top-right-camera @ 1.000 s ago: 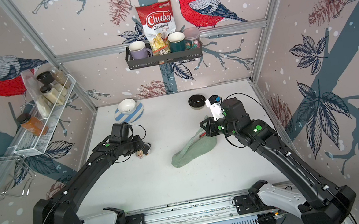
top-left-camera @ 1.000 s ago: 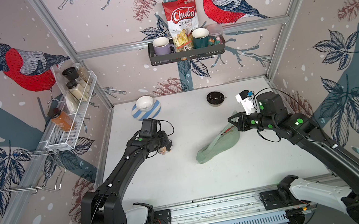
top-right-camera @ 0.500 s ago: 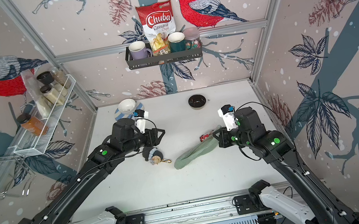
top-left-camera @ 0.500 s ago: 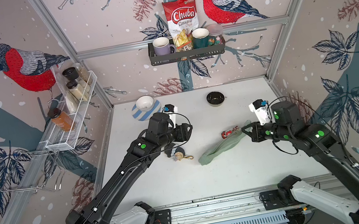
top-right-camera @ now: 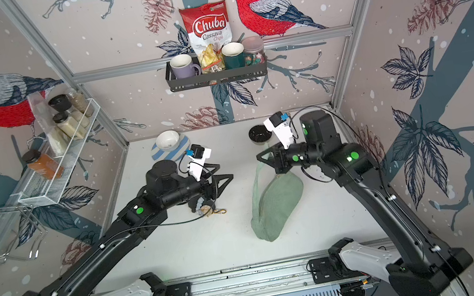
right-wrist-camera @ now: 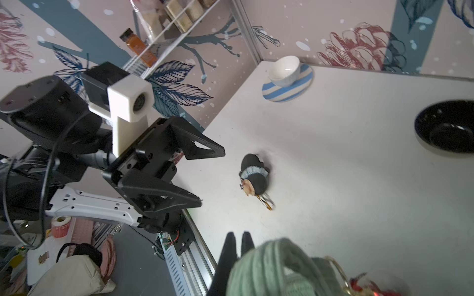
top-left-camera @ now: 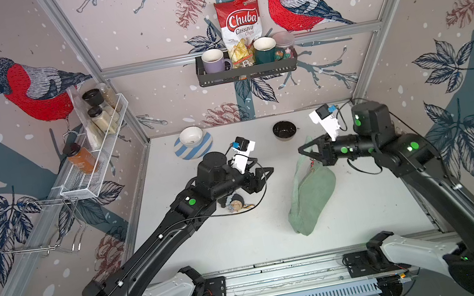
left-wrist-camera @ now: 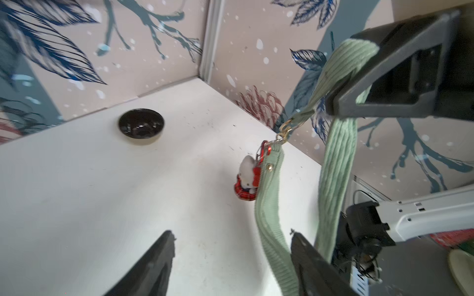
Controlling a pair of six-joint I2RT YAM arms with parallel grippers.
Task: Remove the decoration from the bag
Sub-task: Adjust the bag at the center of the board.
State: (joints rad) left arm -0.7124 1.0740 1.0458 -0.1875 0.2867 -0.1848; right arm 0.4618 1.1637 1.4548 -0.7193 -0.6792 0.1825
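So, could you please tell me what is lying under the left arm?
A small dark charm with a gold clasp lies on the table. In both top views the arm covers part of it; the right wrist view shows it whole.

- This is looking like a robotics lab cell dressed up as a home kitchen corner, not a lived-in room.
- Bare aluminium frame posts (top-left-camera: 92,68) are holding flat wall panels (top-left-camera: 142,18) printed with bullfinches, pine cones and leaves.
- Two black robot arms (top-left-camera: 154,244) are reaching in from bases bolted to a metal rail (top-left-camera: 283,278) along the front edge of a white table (top-left-camera: 245,242).
- A black wall shelf (top-left-camera: 249,71) is carrying a purple mug (top-left-camera: 213,60), a green mug (top-left-camera: 265,49) and a bag of cassava chips (top-left-camera: 239,24).
- A white wire rack (top-left-camera: 82,184) is holding spice jars (top-left-camera: 101,121).
- A cup (top-left-camera: 191,136) on a striped saucer (top-left-camera: 204,147) and a black bowl (top-left-camera: 284,130) are sitting on the table.
- Beyond the rail, in the right wrist view, a roll of tape (right-wrist-camera: 60,225) is lying amid clutter.
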